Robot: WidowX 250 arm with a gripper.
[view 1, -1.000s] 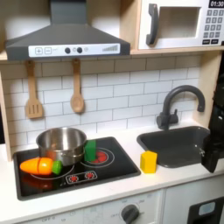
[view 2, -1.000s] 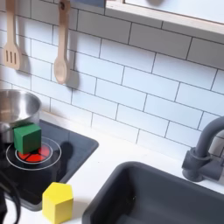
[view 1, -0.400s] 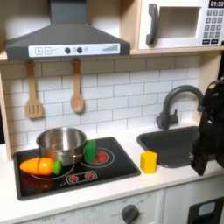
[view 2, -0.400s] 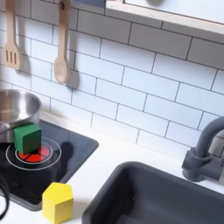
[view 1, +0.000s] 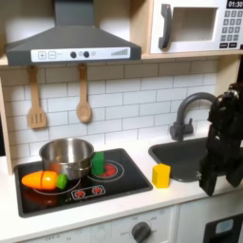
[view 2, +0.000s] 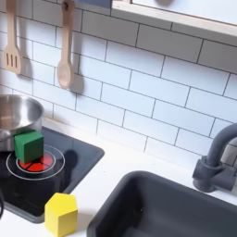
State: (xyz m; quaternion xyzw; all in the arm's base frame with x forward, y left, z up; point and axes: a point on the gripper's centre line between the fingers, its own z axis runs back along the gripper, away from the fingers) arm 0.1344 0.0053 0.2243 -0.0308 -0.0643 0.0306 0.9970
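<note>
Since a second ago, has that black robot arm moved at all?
Yes. In the first exterior view the black robot arm has dipped slightly and come leftward over the dark sink, closer to the curved grey faucet.

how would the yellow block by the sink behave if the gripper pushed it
The yellow block looks flat-sided and squat, so it would likely slide, not roll. It seems a light toy piece. Sitting on the smooth white counter, it may skid easily.
</note>
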